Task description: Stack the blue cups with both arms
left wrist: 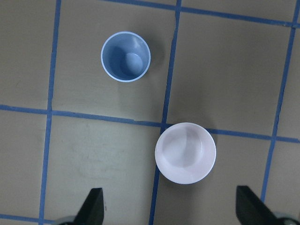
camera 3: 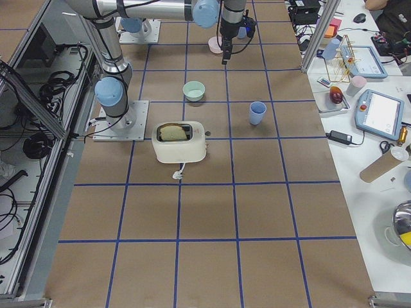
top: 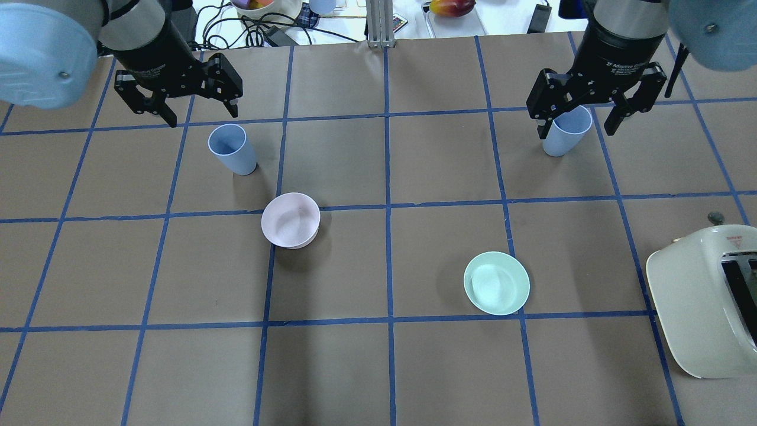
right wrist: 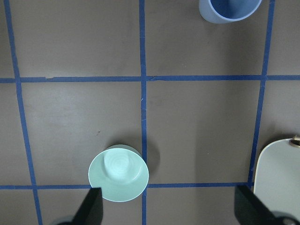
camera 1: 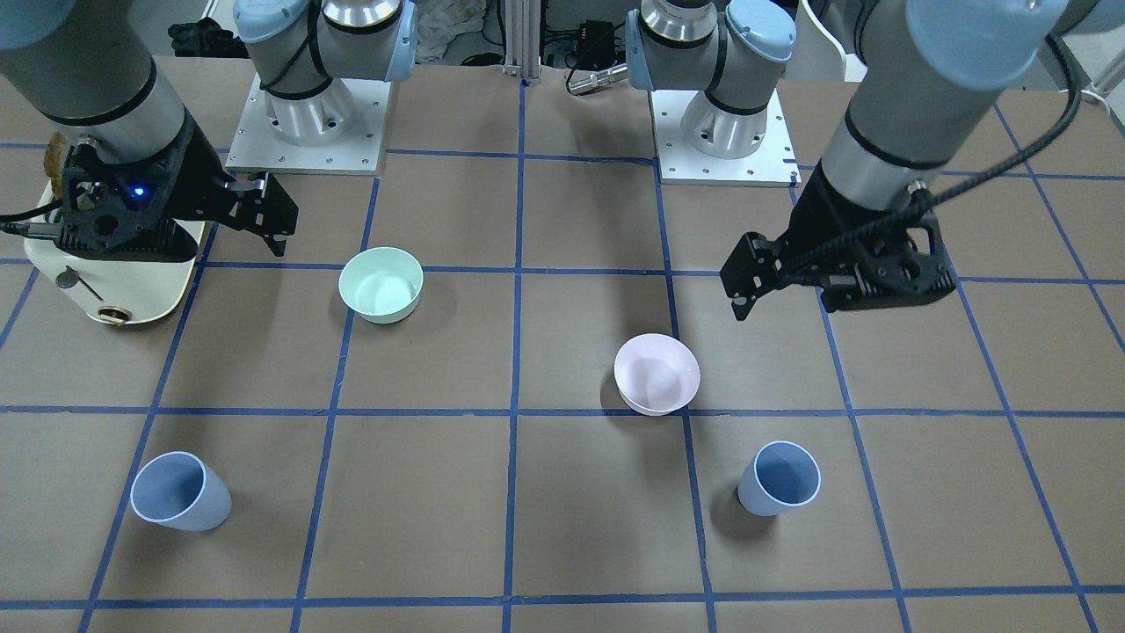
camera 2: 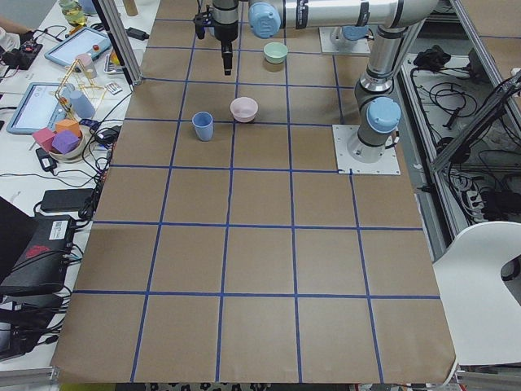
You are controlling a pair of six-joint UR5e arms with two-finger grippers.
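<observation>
Two pale blue cups stand upright and apart on the table. One cup is on my left side, beside the pink bowl. It also shows in the left wrist view. The other cup is on my right side, at the top edge of the right wrist view. My left gripper is open and empty, held high over the table behind its cup. My right gripper is open and empty, also held high. In the front view both grippers hang well back from the cups.
A mint-green bowl sits right of centre and a pink bowl left of centre. A cream toaster stands on the table's right side. Blue tape lines grid the brown table. Cables and clutter lie beyond the far edge.
</observation>
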